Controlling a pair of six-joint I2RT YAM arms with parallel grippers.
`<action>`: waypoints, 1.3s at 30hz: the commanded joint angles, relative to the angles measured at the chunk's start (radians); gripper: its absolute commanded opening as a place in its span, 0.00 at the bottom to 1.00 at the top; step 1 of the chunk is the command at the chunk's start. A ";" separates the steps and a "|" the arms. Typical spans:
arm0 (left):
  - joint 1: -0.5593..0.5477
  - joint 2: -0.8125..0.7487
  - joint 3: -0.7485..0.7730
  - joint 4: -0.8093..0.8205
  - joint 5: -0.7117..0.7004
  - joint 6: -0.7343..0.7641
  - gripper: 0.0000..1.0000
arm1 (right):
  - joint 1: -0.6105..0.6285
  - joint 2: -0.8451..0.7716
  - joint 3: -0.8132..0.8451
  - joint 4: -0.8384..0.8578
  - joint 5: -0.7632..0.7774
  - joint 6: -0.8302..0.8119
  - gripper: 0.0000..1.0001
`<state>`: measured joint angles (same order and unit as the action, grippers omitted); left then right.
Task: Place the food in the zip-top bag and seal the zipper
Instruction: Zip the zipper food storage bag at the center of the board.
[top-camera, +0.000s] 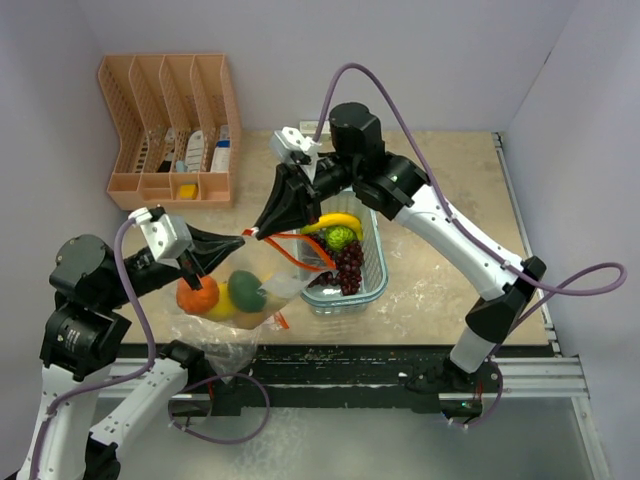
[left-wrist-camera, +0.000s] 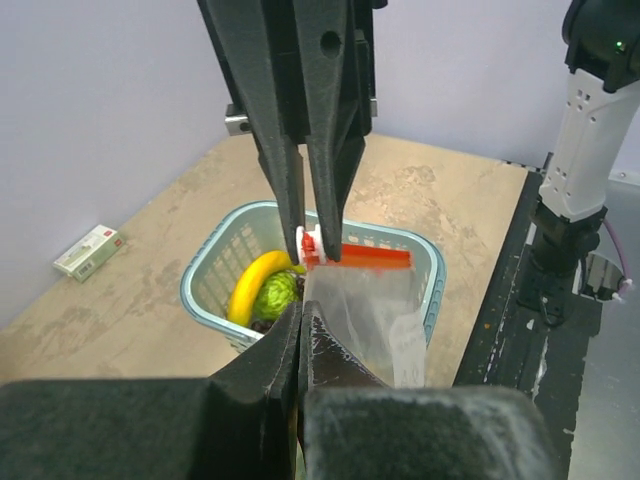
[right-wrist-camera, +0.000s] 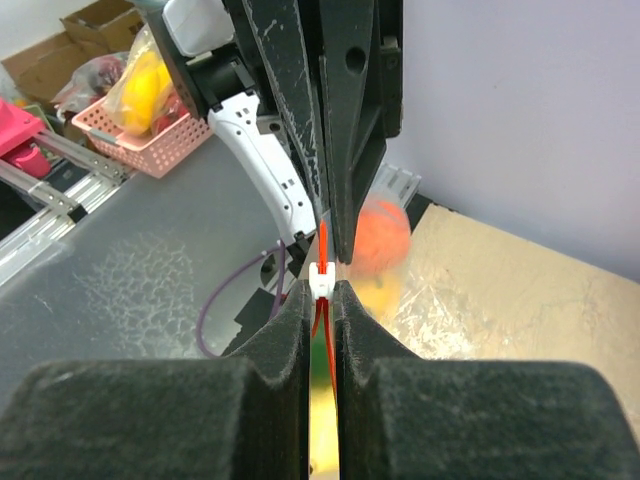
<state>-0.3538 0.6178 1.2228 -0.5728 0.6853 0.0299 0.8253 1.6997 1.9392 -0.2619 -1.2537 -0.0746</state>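
The right gripper (top-camera: 263, 234) is pinched narrow on the small white slider (right-wrist-camera: 319, 279) of the thin orange-red zipper strip (left-wrist-camera: 365, 256). Just to its left, the left gripper (top-camera: 238, 241) is closed tight on the same mouth edge of the crinkly clear zip-top bag (top-camera: 225, 330). The bag hangs at the near left with a round orange fruit (top-camera: 197, 295) and a round green fruit (top-camera: 247, 290) inside.

From the right claw the strip's long axis runs rightward and slightly nearer, over the light blue mesh basket (top-camera: 375, 285), where a yellow banana (top-camera: 338, 221) and a dark red grape bunch (top-camera: 348, 266) lie. Sealing likely means drawing the slider rightward, away from the anchoring left claw.
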 joint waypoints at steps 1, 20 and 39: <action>0.003 -0.021 0.056 0.057 -0.053 0.013 0.00 | -0.029 -0.046 -0.028 -0.070 0.036 -0.049 0.03; 0.004 -0.054 0.048 0.198 -0.350 -0.030 0.00 | -0.039 -0.116 -0.221 -0.056 0.284 -0.027 0.00; 0.004 -0.016 0.086 0.281 -0.756 -0.025 0.00 | -0.170 -0.221 -0.452 -0.031 0.387 -0.043 0.00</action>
<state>-0.3546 0.5907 1.2343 -0.4488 0.0738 0.0078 0.6937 1.5166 1.5265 -0.2722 -0.9203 -0.0998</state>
